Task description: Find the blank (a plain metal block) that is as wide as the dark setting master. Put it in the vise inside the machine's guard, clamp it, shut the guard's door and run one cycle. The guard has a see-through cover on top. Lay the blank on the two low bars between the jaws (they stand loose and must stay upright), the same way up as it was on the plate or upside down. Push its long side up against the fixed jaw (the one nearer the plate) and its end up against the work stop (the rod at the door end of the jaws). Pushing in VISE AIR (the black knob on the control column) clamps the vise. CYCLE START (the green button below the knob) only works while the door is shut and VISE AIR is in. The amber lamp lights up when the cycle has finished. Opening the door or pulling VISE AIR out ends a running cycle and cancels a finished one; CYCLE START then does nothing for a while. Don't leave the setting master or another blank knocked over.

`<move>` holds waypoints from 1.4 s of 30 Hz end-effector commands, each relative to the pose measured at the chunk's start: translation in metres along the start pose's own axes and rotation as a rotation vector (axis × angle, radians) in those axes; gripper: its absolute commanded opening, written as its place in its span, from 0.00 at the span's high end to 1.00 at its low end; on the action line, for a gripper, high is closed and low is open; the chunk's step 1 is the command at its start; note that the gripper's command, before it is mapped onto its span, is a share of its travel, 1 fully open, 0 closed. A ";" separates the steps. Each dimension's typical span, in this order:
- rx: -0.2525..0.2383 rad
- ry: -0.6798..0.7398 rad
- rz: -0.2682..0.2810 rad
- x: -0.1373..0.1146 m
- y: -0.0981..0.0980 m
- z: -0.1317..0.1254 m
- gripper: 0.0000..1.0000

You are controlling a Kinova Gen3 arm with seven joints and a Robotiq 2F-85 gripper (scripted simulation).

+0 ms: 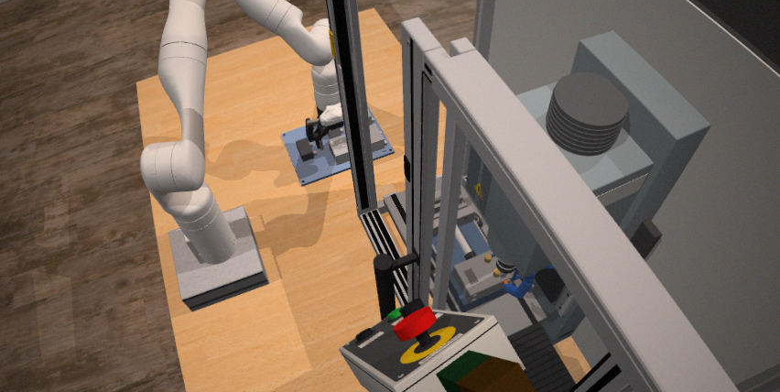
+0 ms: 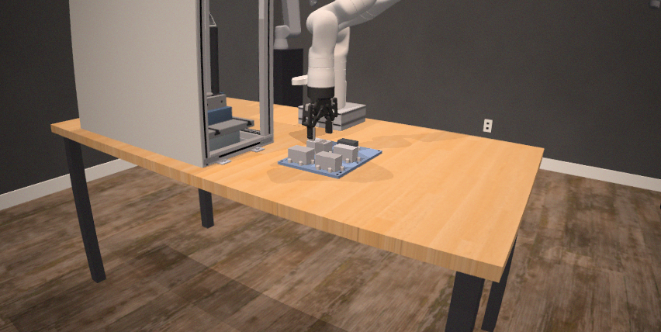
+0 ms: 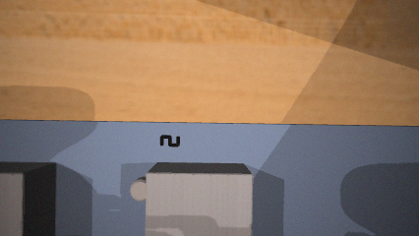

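Note:
My gripper point(image 1: 329, 136) point(image 2: 319, 133) is open and empty, above the blue plate point(image 1: 321, 171) point(image 2: 369, 151). The dark setting master point(image 1: 305, 149) point(image 2: 347, 143) stands on the plate's robot side. Light grey blanks stand on the plate: one point(image 1: 339, 149) point(image 2: 319, 145) below the gripper, one point(image 1: 375, 138) point(image 2: 300, 154) nearer the guard, and two others point(image 2: 345, 152) point(image 2: 328, 160). The wrist view shows a blank point(image 3: 199, 199) beside the mark 2, and part of another block point(image 3: 11, 204). The vise point(image 1: 480, 275) is partly hidden. The green button point(image 1: 394, 313) is partly hidden, by the red knob.
The guard's posts point(image 1: 352, 78) point(image 2: 264, 52) rise between the plate and the vise. A black handle point(image 1: 384, 263) stands at its near side. The control column point(image 1: 376, 345) with the red emergency stop point(image 1: 415, 322) is in front. Short pegs surround the blanks. Whether the door is shut is unclear.

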State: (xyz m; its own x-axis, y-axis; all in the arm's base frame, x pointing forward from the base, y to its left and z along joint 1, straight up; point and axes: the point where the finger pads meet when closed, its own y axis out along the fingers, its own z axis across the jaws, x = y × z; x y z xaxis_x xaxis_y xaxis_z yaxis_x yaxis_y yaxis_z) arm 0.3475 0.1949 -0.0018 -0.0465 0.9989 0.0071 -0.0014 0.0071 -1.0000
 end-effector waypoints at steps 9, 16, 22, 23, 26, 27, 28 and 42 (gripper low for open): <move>-0.005 -0.001 0.001 -0.001 0.004 -0.001 0.00; -0.006 -0.002 0.002 -0.001 0.005 -0.001 0.00; -0.006 -0.002 0.002 -0.001 0.005 -0.001 0.00; -0.002 -0.001 0.000 0.001 0.004 0.000 0.00; -0.005 -0.001 0.001 0.000 0.007 -0.001 0.00; -0.006 -0.002 0.002 -0.001 0.008 -0.001 0.00; -0.006 -0.002 0.002 -0.001 0.008 -0.001 0.00; -0.004 -0.002 0.001 0.000 0.009 -0.001 0.00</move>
State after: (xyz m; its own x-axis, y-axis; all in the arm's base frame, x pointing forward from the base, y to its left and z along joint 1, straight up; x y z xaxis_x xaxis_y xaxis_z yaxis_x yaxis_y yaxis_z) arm 0.3467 0.1962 -0.0090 -0.0486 0.9988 0.0065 -0.0016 0.0064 -1.0000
